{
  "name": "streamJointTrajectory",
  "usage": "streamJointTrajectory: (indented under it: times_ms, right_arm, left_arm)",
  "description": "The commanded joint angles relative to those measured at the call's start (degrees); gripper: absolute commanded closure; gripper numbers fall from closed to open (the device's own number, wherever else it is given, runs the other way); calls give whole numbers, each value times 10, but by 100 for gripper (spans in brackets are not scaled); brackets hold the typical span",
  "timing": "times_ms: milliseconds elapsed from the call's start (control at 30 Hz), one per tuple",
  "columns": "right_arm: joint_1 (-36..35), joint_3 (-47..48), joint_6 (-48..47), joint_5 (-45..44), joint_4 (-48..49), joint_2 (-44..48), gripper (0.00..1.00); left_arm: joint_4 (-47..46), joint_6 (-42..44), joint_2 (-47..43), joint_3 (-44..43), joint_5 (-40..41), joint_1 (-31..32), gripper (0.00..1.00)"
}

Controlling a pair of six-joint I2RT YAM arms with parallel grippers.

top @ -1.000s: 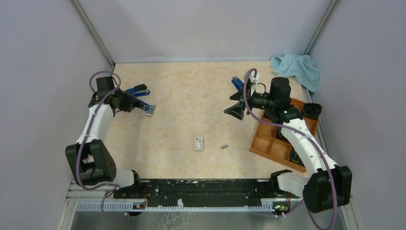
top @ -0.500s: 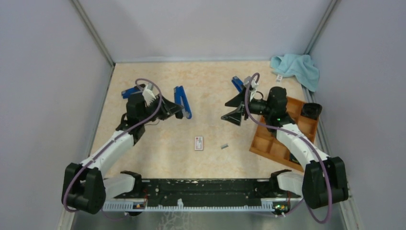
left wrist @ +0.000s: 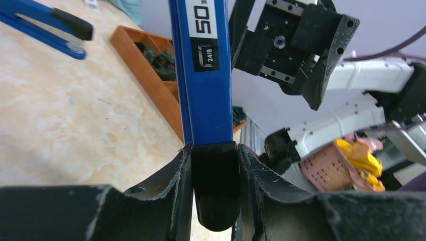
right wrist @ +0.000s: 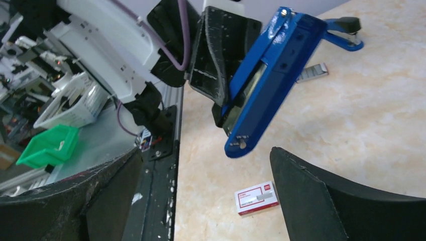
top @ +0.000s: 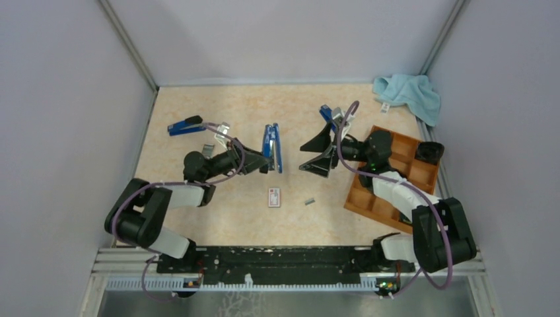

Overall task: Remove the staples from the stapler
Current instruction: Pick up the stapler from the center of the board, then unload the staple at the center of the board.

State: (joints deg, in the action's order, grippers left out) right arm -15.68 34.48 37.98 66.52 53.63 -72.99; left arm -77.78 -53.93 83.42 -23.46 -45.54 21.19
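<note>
Left gripper (top: 259, 162) pinching a blue stapler (top: 272, 146) mid-scene, right gripper (top: 318, 153) standing spread wide just right of it, staples (top: 308, 201) lying nearer on the table (top: 224, 218).

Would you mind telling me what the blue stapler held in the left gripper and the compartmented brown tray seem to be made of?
Blue stapler: painted metal or hard plastic, going by its smooth, glossy faces; its black end cap looks plastic. Compartmented brown tray: apparently matte wood or fibreboard, judging by its thick orange-brown walls.
</note>
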Motion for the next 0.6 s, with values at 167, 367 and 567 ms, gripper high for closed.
streamJointTrajectory:
  times_ms: [167, 367, 567]
  right_arm:
    - [-52, 2, -154, -9, -64, -9, 1]
    - [-75, -1, -190, -20, -80, -16, 1]
    - [-97, -5, -185, -32, -65, -31, 5]
  left_arm:
    - [-247, 64, 56, -67, -97, 47, 100]
    - [-247, 90, 74, -75, -86, 75, 100]
    - [-247, 106, 77, -79, -66, 103, 100]
